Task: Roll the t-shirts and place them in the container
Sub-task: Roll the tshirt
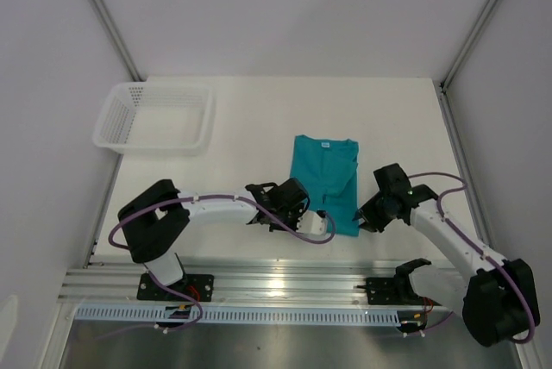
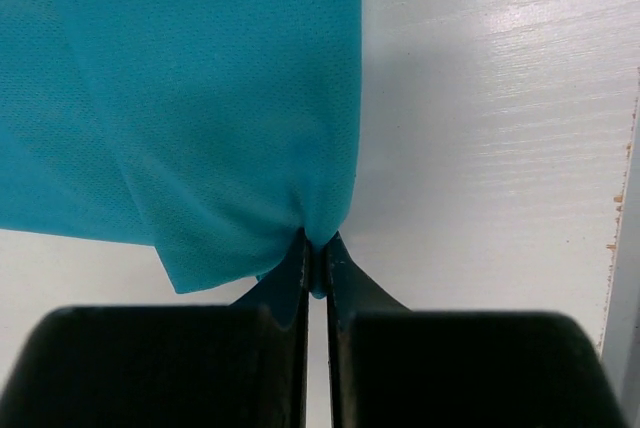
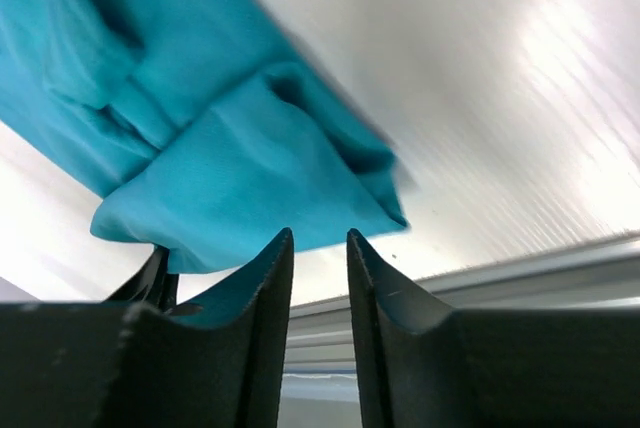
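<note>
The teal t-shirt (image 1: 325, 179) lies folded into a narrow strip on the white table, its white neck label at the far end. My left gripper (image 1: 304, 216) is shut on the near left corner of its hem; in the left wrist view the cloth (image 2: 200, 98) bunches into the pinched fingertips (image 2: 318, 248). My right gripper (image 1: 366, 216) is by the near right corner. In the right wrist view it (image 3: 320, 240) stands slightly open and empty, with the shirt's lifted corner (image 3: 230, 168) just beyond the fingertips.
A white plastic mesh basket (image 1: 155, 117) stands at the far left of the table. An aluminium rail (image 1: 285, 283) runs along the near edge, also seen in the right wrist view (image 3: 520, 278). White walls close in the table on three sides.
</note>
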{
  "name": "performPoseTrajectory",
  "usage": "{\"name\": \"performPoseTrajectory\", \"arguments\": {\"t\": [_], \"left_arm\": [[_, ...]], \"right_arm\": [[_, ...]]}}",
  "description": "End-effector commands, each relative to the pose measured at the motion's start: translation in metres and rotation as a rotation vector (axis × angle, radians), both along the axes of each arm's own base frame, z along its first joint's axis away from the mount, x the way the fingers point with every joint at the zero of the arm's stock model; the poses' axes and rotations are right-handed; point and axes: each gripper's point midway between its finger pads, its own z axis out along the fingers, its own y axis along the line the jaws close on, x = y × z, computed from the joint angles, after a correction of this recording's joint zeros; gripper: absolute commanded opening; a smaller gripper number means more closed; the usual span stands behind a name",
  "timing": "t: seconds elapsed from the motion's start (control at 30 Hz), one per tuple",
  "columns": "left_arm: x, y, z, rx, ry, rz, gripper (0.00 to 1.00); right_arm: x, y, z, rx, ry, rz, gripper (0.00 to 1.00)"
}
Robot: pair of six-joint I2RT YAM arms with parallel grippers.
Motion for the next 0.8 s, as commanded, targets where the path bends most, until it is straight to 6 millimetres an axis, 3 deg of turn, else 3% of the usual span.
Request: {"name": "performPoseTrajectory", "arguments": {"t": [0.0, 0.23, 0.47, 0.77], "left_arm": [[-0.009, 0.002, 0.0, 0.017, 0.085, 0.033, 0.01], [-0.008, 0.002, 0.002, 0.014, 0.107, 0.049, 0.01], [-0.007, 0.001, 0.002, 0.006, 0.112, 0.052, 0.01], [-0.007, 0.002, 0.004, 0.001, 0.121, 0.063, 0.01]], "right_arm": [[-0.02, -0.018, -0.003, -0.055, 0.046, -0.17, 0.32], [-0.024, -0.005, -0.013, -0.025, 0.068, -0.198, 0.34], [-0.012, 0.001, -0.026, -0.015, 0.049, -0.222, 0.36], [-0.021, -0.016, -0.037, -0.108, 0.06, -0.212, 0.38]]}}
